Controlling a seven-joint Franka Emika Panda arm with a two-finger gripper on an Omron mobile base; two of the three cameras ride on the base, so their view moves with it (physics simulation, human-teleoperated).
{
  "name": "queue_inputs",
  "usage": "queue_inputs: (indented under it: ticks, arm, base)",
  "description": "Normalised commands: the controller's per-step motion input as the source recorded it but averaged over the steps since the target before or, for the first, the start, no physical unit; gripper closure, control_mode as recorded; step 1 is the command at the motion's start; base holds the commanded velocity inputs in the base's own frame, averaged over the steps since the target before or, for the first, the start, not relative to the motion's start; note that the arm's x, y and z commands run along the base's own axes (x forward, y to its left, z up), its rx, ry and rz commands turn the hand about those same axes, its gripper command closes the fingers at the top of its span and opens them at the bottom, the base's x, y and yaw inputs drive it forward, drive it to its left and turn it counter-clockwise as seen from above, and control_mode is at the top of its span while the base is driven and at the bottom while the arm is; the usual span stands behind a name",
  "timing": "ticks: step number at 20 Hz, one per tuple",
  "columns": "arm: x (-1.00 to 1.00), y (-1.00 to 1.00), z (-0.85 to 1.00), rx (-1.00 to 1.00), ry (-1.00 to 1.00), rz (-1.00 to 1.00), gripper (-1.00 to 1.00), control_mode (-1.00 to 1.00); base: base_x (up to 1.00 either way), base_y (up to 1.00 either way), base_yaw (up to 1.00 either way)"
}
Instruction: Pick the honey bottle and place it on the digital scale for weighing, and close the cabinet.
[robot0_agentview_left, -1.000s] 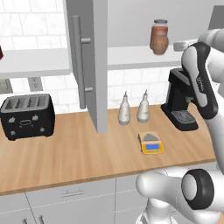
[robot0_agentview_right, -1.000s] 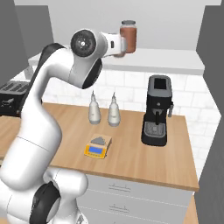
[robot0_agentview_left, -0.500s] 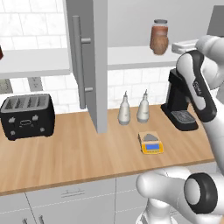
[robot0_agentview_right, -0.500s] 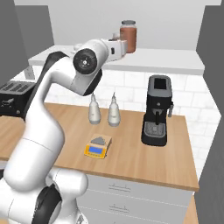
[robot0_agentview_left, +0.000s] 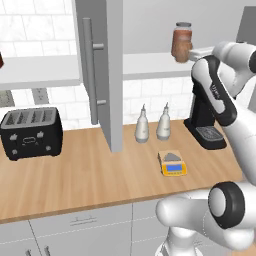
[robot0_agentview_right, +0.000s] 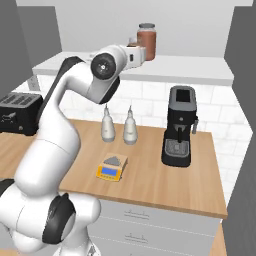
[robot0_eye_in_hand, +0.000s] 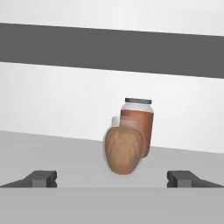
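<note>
Left base view: cabinet (robot0_agentview_left: 100, 70) door open, digital scale (robot0_agentview_left: 173, 163) bare on the wooden counter (robot0_agentview_left: 75, 175) near two whitish bottles (robot0_agentview_left: 152, 122).

Right base view: arm raised to the shelf (robot0_agentview_right: 190, 72) beside the reddish jar (robot0_agentview_right: 147, 41).

Hand view: gripper (robot0_eye_in_hand: 113, 178) spread wide, holding nothing — honey bottle (robot0_eye_in_hand: 123, 149) ahead between the fingertips, just before the jar.

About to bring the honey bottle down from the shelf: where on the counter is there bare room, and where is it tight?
Bare wood lies between the toaster and the digital scale, and along the front edge. It is crowded behind the scale, by the two whitish bottles and the coffee machine.
</note>
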Motion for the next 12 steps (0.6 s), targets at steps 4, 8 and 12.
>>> queue_inputs:
  ticks: [4,8,12]
  arm:
    - [0.22,-0.05,0.02,0.00,0.01,0.02,-1.00,-1.00]
    - [0.25,-0.03,0.01,0.00,0.00,0.01,-1.00,-1.00]
    - [0.21,-0.04,0.03,0.00,0.00,0.02,-1.00,-1.00]
  base:
    - [0.00,0.00,0.00]
    - [0.00,0.00,0.00]
    - [0.00,0.00,0.00]
